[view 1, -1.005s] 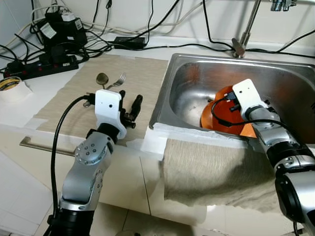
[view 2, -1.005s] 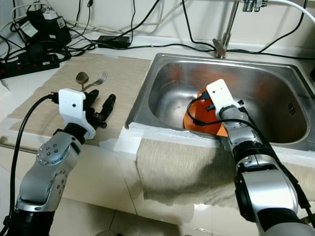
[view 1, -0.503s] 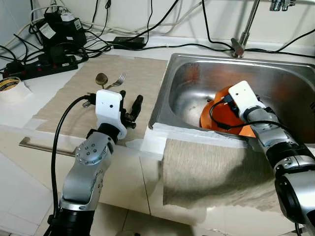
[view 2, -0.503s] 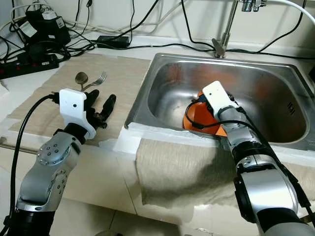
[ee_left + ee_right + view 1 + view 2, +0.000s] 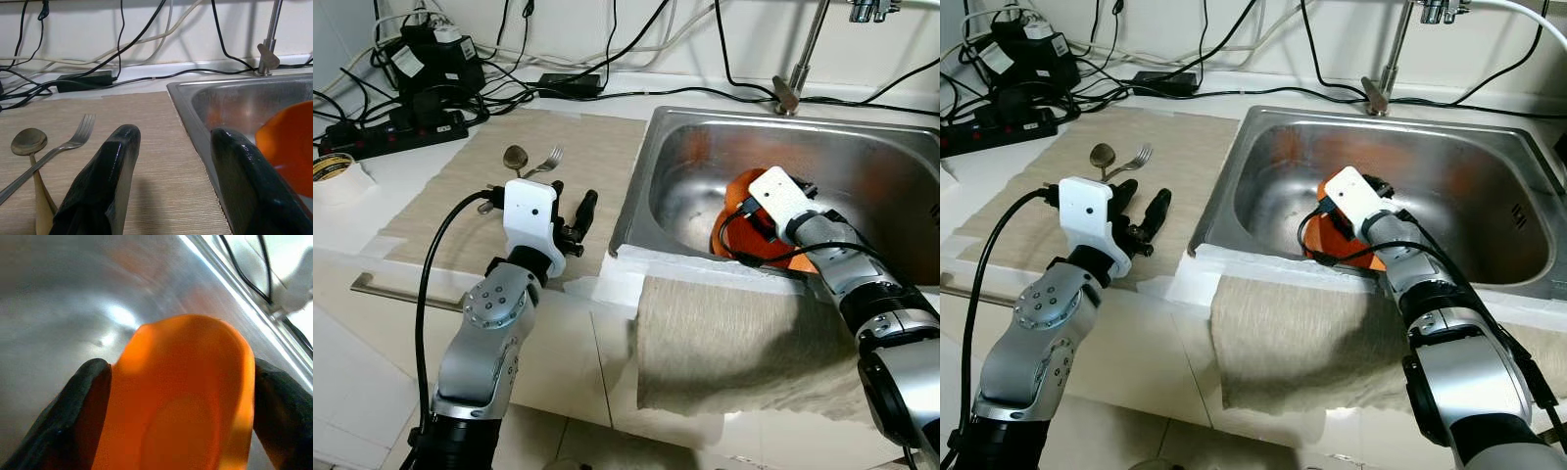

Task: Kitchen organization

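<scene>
An orange bowl (image 5: 732,227) stands tilted on edge inside the steel sink (image 5: 636,196), near its front wall. My right gripper (image 5: 178,364) is shut on the orange bowl (image 5: 186,421), one black finger on each side of its rim. A spoon (image 5: 516,155) and a fork (image 5: 546,162) lie together on the beige mat (image 5: 450,196) left of the sink. My left gripper (image 5: 573,201) hovers open over the mat's front right part, close to the sink's left rim, with nothing between its fingers (image 5: 117,161).
A beige cloth (image 5: 724,343) hangs over the counter front below the sink. The tap (image 5: 793,88) rises behind the sink. Power strips and tangled cables (image 5: 411,122) crowd the back left. A tape roll (image 5: 333,168) sits at the far left.
My right gripper has swung left inside the sink with the orange bowl in it, turning the bowl. The left arm has stayed put.
</scene>
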Controlling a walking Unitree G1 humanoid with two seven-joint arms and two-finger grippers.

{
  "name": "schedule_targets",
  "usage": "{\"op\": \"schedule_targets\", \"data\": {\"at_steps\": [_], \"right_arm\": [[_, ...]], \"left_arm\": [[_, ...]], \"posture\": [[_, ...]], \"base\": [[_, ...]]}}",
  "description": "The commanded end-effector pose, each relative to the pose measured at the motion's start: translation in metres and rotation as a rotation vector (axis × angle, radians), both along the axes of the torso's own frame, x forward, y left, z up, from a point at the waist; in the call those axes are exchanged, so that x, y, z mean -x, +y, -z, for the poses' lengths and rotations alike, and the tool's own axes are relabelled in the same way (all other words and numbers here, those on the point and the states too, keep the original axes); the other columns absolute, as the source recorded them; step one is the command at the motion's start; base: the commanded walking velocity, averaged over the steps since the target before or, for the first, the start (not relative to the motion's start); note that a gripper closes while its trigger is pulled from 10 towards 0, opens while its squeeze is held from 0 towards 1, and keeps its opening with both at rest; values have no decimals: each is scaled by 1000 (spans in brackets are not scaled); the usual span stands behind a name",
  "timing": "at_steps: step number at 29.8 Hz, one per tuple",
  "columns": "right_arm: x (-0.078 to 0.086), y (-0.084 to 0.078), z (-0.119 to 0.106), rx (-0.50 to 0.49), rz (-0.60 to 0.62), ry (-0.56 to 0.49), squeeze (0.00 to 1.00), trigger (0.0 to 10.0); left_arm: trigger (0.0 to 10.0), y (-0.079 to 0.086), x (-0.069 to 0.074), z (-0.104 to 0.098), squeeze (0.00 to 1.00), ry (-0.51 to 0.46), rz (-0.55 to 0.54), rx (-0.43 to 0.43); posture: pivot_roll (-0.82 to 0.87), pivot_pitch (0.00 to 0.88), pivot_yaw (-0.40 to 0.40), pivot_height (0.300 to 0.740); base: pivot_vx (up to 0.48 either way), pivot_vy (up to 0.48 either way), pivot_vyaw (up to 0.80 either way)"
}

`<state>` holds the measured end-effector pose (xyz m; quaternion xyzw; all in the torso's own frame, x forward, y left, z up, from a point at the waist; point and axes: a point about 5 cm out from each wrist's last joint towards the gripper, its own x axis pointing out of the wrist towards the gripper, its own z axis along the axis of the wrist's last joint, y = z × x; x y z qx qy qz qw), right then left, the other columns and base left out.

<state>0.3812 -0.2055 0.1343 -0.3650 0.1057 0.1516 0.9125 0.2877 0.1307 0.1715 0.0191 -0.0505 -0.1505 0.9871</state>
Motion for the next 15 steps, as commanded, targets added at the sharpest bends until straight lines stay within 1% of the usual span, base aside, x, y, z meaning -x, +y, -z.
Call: {"op": "schedule_targets", "data": {"at_steps": [1, 3, 4, 8, 11, 13, 15], "right_arm": [[4, 9, 9, 28, -88, 63, 1000, 10000], [8, 12, 12, 51, -165, 98, 1000, 10000], [9, 13, 11, 63, -194, 95, 1000, 10000], [8, 11, 5, 73, -193, 56, 1000, 10000], [4, 6, -2, -5, -124, 8, 1000, 10000], [3, -2, -1, -105, -16, -9, 1000, 10000], [4, -8, 2, -175, 67, -15, 1000, 10000]], "left_arm": [[10000, -1, -2, -5, 0, -21, 7, -10], [10000, -1, -3, -6, 0, -25, 7, -11], [10000, -1, -3, -7, 0, -28, 8, -13], [10000, -1, -2, -7, 0, -30, 10, -13], [10000, -2, -2, -7, 0, -31, 13, -16], [10000, -2, -2, -7, 0, -31, 13, -17], [10000, -2, -2, -7, 0, -30, 14, -18]], "posture": [[0, 0, 44, 736], [1, 0, 44, 736], [1, 0, 46, 736], [2, 0, 47, 736], [-1, 0, 47, 736], [-1, 0, 46, 736], [0, 0, 48, 736]], "base": [[0, 0, 0], [0, 0, 0], [0, 0, 0], [0, 0, 0], [0, 0, 0], [0, 0, 0], [0, 0, 0]]}}
